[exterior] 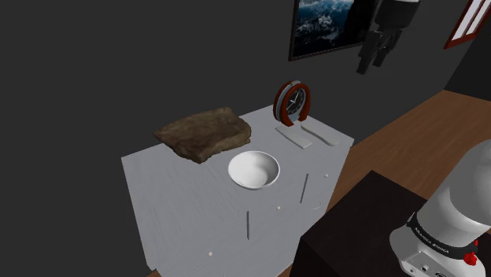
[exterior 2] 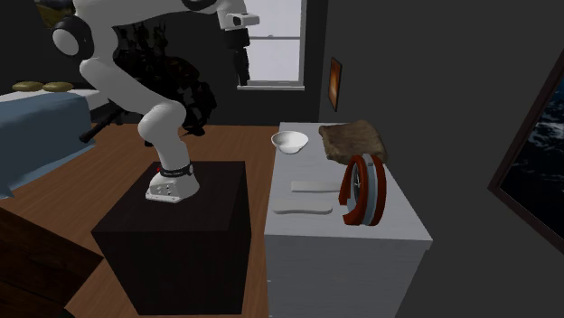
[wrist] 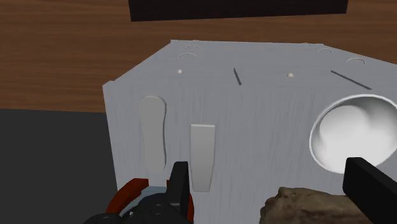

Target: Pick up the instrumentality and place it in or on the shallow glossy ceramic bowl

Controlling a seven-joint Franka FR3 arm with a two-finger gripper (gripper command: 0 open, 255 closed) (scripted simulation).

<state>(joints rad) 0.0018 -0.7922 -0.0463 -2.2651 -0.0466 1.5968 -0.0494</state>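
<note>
One bowl point(exterior: 253, 170), one clock point(exterior: 291, 103) (two slabs point(exterior: 293, 137)).

One white bowl point(exterior: 253, 170), one red-rimmed clock point(exterior: 292, 103) and one brown lump point(exterior: 203, 132) are sitting on one desk point(exterior: 173, 197). Two pale slabs are lying there: a rounded slab point(exterior: 324, 135), a rectangular slab point(exterior: 293, 137).

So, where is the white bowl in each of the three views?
Shoulder view: bowl near the picture's middle, on the cabinet, below and right of the brown lump.
Second exterior view: bowl at the cabinet's far end, left of the lump.
Wrist view: bowl on the cabinet, next to the lump.
Shared landmark: the brown lump, close beside the bowl in all three.
</note>
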